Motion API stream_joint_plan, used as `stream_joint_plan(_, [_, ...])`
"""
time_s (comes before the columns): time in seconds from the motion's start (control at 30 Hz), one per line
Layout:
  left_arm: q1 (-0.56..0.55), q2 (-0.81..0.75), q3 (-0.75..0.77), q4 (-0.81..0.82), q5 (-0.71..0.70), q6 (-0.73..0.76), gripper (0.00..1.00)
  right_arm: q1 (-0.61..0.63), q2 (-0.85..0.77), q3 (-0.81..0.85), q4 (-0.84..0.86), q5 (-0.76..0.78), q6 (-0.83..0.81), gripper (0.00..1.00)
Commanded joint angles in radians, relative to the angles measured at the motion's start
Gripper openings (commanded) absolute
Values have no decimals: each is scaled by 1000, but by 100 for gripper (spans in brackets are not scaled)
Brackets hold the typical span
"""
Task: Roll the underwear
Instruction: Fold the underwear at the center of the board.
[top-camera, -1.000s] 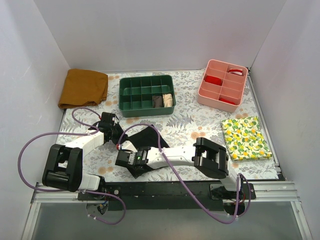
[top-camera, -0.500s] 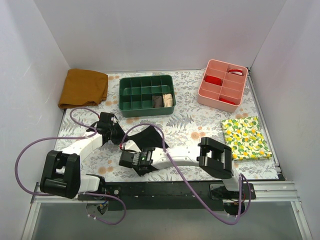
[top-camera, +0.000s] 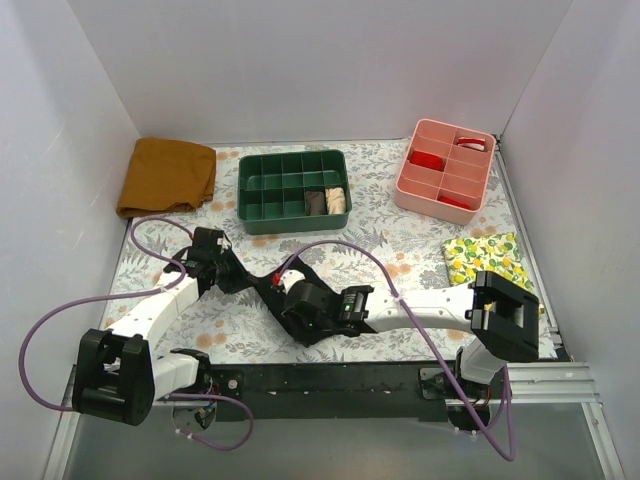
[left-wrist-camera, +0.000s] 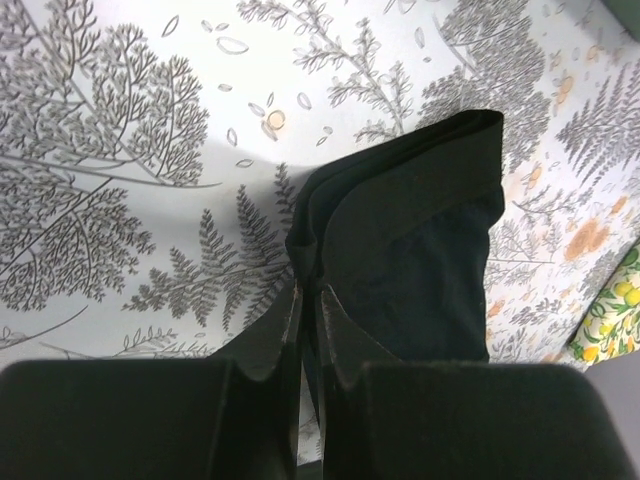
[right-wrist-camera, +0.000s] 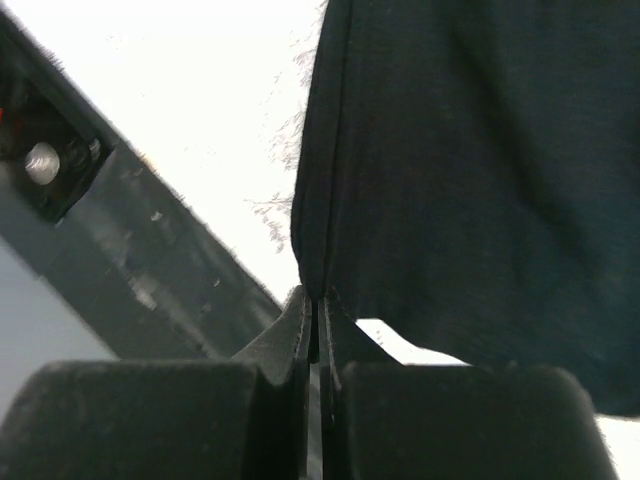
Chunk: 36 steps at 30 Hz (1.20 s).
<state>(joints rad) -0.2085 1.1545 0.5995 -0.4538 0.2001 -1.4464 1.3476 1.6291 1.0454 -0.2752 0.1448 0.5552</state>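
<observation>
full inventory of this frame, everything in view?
underwear: 1, black, table front-centre, held between both arms
green tray: 1, dark green, back centre
rolled items: 2, one dark, one cream, in green tray
pink tray: 1, pink, back right
red items: several, red, in pink tray
folded cloth: 1, mustard-brown, back left
lemon-print cloth: 1, yellow, right edge
table: 1, grey floral print
left fingers: shut on underwear
right fingers: shut on underwear

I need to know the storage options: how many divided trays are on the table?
2. A green tray sits at the back, near the centre, and a pink tray sits at the back right. The arms cover part of the near table, but no other tray shows there.
</observation>
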Motion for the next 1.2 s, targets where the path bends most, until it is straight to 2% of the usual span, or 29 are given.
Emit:
stream_joint_plan(0.0, [-3, -24, 16, -71, -15, 11, 0, -13, -51, -51, 131, -139, -23, 2])
stream_joint_plan(0.2, [-35, -19, 82, -172, -53, -9, 0, -34, -97, -125, 192, -218, -31, 2])
stream_joint_plan(0.37, [-69, -68, 60, -227, -79, -86, 0, -39, -123, -145, 197, -292, -93, 1])
stream_joint_plan(0.5, [-104, -50, 69, -229, -90, -109, 0, -42, -136, -163, 202, -306, -106, 2])
stream_joint_plan(0.8, [-189, 135, 239, -224, -149, -82, 0, -114, -182, -261, 289, -355, -51, 1])
stream_joint_plan(0.93, [-221, 217, 315, -220, -156, -60, 0, -166, -228, -343, 381, -407, 4, 1])
stream_joint_plan(1.17, [-284, 333, 408, -220, -151, -31, 0, -229, -279, -439, 447, -413, 67, 1])
